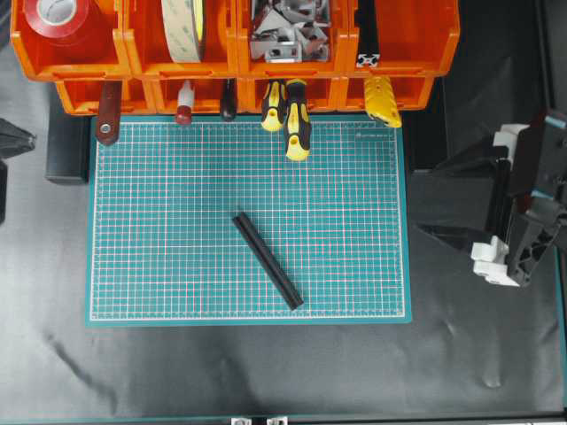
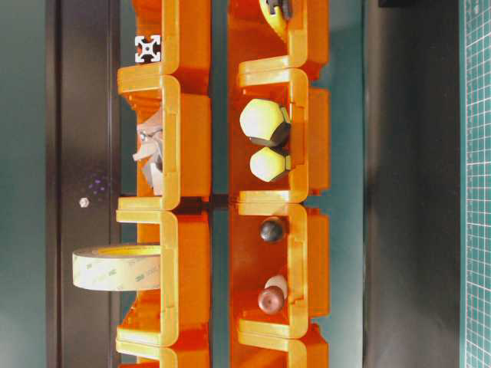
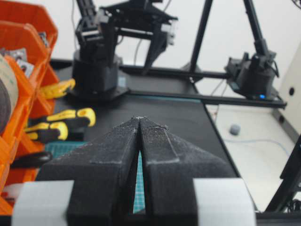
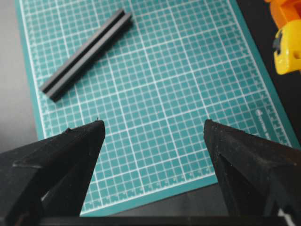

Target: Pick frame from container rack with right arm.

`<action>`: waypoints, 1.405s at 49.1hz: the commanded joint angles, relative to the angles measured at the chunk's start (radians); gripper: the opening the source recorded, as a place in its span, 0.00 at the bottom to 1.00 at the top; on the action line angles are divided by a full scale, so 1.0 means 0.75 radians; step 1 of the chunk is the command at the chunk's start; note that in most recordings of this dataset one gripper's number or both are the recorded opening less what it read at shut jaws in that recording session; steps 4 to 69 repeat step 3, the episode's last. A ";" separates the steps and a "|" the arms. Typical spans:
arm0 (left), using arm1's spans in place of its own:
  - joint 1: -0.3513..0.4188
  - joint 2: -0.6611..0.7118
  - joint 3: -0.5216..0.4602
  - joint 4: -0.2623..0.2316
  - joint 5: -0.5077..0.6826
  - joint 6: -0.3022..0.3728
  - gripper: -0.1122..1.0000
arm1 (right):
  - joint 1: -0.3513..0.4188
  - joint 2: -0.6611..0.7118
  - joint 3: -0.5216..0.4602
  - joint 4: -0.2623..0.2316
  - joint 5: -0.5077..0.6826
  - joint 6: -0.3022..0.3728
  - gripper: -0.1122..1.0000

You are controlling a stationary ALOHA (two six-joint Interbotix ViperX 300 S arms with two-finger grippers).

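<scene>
The right arm's black pincer with white blocky plastic parts [image 1: 500,217] hangs off the right edge of the green gridded cutting mat [image 1: 354,266], its two black fingers [image 4: 70,155] spread wide with nothing between them. The frame to fetch, a slim black slotted aluminium bar with a silvery cut end [image 1: 368,53], stands in the top-right bin of the bright orange plastic container rack [image 1: 416,44], end facing outward; the table-level view shows that square slotted end [image 2: 147,48] at the bin's mouth. A second bar of the same kind [image 1: 267,259] lies diagonally on the mat, well apart from the rack, and is probably not the one meant. To do this well, the pincer should travel up toward the rack, line its fingers across the bar's narrow profile, clear the yellow tool [image 1: 383,99] poking from the bin beneath, and close only once the bar sits squarely between them. The left gripper [image 3: 140,123] is pressed closed and idle
</scene>
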 commanded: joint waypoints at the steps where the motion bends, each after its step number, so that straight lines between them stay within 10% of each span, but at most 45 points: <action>1: 0.000 -0.010 -0.014 0.004 -0.033 0.000 0.11 | -0.020 -0.018 -0.006 -0.006 -0.039 0.000 0.83; 69: 0.000 -0.016 -0.012 0.004 -0.041 0.000 0.11 | -0.033 -0.022 0.000 -0.010 -0.051 -0.002 0.83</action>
